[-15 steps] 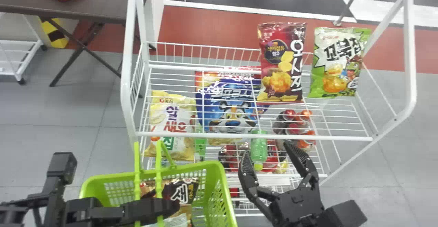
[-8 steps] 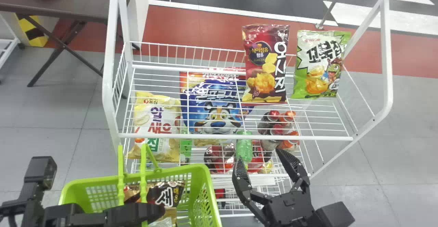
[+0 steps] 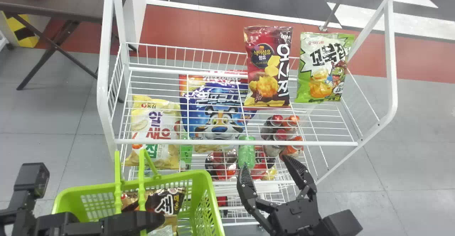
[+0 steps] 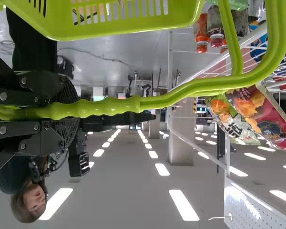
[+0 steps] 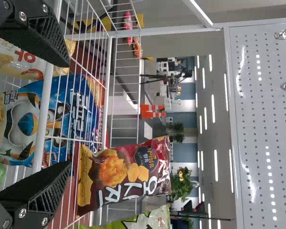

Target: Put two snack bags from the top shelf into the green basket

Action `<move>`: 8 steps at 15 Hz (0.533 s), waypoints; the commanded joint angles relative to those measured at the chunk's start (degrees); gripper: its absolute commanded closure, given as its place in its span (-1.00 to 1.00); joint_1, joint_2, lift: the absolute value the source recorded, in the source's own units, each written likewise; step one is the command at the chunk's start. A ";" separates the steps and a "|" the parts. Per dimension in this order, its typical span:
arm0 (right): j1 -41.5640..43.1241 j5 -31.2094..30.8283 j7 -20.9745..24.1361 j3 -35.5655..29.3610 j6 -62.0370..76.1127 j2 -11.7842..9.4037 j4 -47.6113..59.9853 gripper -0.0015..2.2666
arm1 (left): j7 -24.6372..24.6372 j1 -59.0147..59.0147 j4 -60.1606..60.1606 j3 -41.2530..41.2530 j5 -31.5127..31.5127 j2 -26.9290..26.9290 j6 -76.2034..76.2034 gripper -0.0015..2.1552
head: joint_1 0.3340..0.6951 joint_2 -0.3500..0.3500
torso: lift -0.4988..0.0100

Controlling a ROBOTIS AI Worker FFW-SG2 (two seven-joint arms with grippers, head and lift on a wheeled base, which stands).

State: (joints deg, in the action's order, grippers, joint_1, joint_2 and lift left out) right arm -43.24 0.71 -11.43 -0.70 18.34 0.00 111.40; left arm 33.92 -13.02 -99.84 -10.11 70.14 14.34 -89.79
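- Black right gripper point(image 3: 266, 162), spread open near the front rail of the white wire top shelf point(image 3: 213, 142).
- Left gripper point(image 3: 153, 221), clamped around the handle point(image 4: 114, 109) of the green basket point(image 3: 170, 177).
- Inside the basket, a black-and-gold snack bag point(image 3: 164, 204).
- Upright on the top shelf, right of centre: red-and-purple snack bag point(image 3: 268, 69) beside green-and-white snack bag point(image 3: 321, 69).
- Below, through the wires: blue tiger-faced bag point(image 3: 217, 122).
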 commanded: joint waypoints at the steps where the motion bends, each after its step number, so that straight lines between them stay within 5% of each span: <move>1: 0.00 0.52 0.00 -0.09 0.16 0.05 -0.04 -0.93 | 0.00 0.10 0.09 0.00 0.00 -0.11 -0.24 0.99 | 1.00 -0.69 | 0.96; 8: 0.00 0.87 -0.09 -0.35 -0.02 0.05 -0.04 -0.93 | 0.00 0.10 0.00 0.00 0.00 -0.11 -0.24 0.99 | 1.00 -0.72 | 0.96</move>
State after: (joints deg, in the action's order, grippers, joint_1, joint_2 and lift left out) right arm -43.24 1.46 -11.51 -1.06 18.49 0.00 111.36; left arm 33.92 -12.92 -99.83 -10.11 70.14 14.24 -89.79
